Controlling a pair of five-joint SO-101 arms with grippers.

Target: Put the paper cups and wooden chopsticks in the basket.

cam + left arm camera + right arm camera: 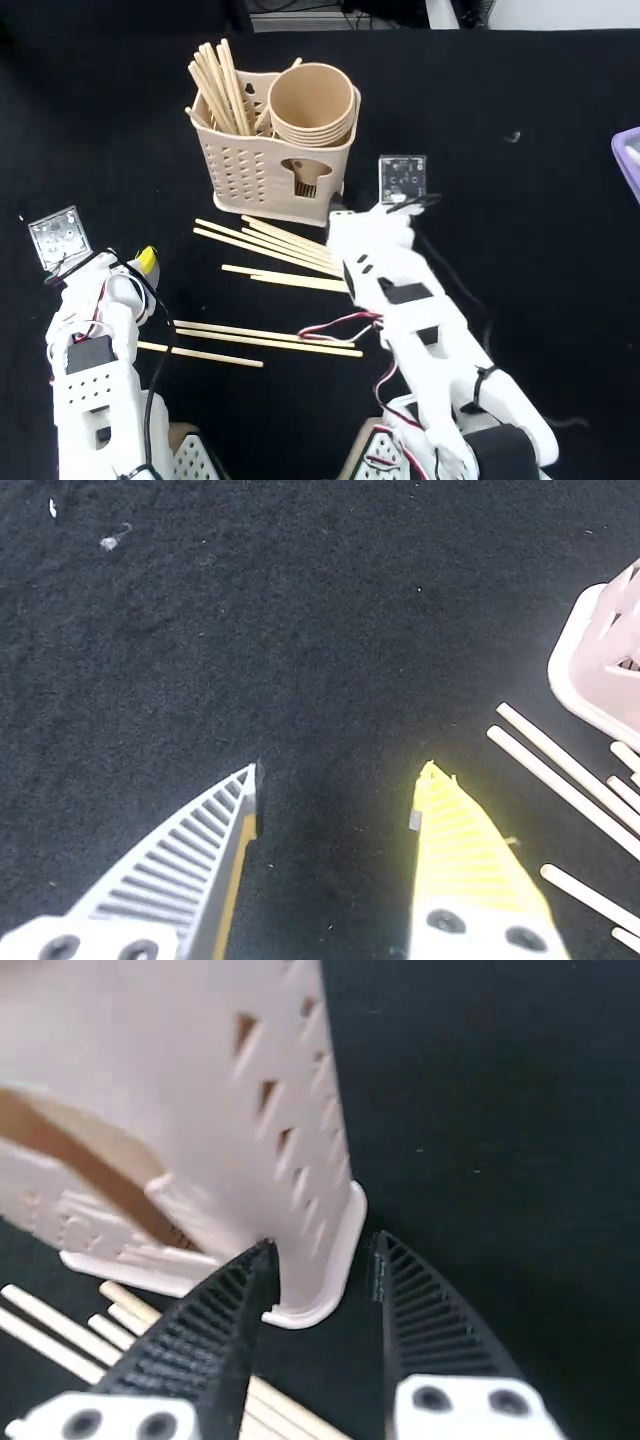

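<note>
At the table's left, the left arm's gripper point(340, 780), one finger white and one yellow, hangs released with its jaws spread wide over bare black table cloth point(520, 300), grasping nothing. In the left wrist view, several loose wooden chopsticks point(560, 770) lie just beyond the yellow finger.

In the high view, those loose chopsticks are scattered across the cloth between the two arms: a fanned bunch point(268, 246) just in front of the basket, a pair point(290, 279) beneath it, two long ones point(262, 338) nearer the arms, and a single stick point(200, 354) beside the left arm.

The perforated beige basket point(250, 175) stands upright at the table's middle rear. More chopsticks point(218, 85) stand bundled in its left half, and a nested stack of paper cups point(312, 103) fills its right half.

To the right, the right arm's black gripper point(322, 1250) is down at the basket's front right bottom corner, jaws parted and holding nothing, with the corner lying between the fingertips. A purple container's rim point(628, 158) shows at the far right edge.
</note>
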